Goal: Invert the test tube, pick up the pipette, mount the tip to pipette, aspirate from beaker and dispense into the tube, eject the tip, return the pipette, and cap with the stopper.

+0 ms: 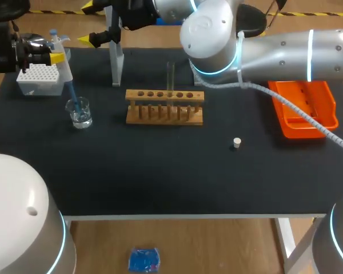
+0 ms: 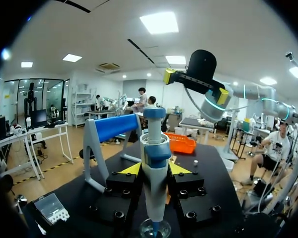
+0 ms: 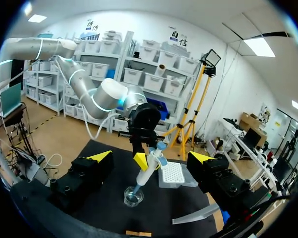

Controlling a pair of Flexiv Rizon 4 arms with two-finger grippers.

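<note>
My left gripper (image 1: 52, 55) is shut on the blue and white pipette (image 1: 62, 68) at the table's far left. The pipette's blue tip dips into the glass beaker (image 1: 79, 112). The left wrist view has the pipette (image 2: 154, 158) upright between the yellow tips, with the beaker (image 2: 155, 230) under it. My right gripper (image 1: 95, 23) hangs open above the table's back edge, holding nothing, facing the pipette (image 3: 150, 168) and beaker (image 3: 133, 197). A clear test tube (image 1: 170, 77) stands upright in the wooden rack (image 1: 164, 107). The white stopper (image 1: 236, 142) lies right of the rack.
A white tip box (image 1: 40, 80) sits behind the beaker. The pipette stand (image 1: 115, 63) rises at the back, behind the rack. An orange tray (image 1: 304, 105) lies at the right under my right arm.
</note>
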